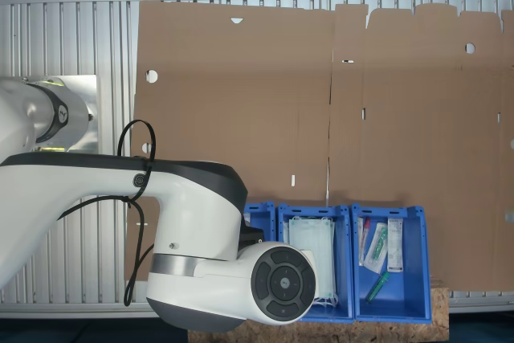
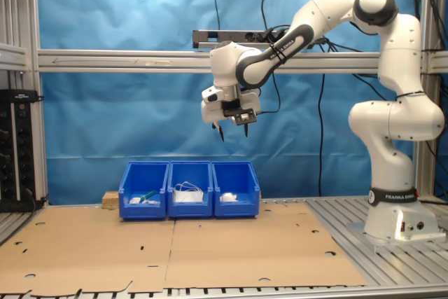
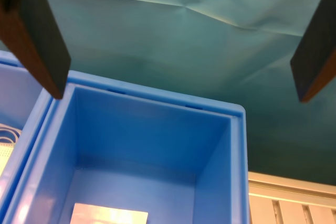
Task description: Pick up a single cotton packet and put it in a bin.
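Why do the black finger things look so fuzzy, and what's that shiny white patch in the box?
In the wrist view the fingers sit very close to the lens, so they blur, and glare washes out a pale thing in the bin. The second exterior view is sharp and evenly lit; the gripper hangs open.

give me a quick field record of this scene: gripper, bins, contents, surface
gripper: open, holding nothing, high above the bins in the second exterior view
bins: three blue bins in a row, touching
end bin under gripper: holds a cotton packet; packet edge also in the wrist view
middle bin: face masks
other end bin: small wrapped items, one green
surface: flat cardboard sheets in front of the bins
packet status: in a bin, not gripped
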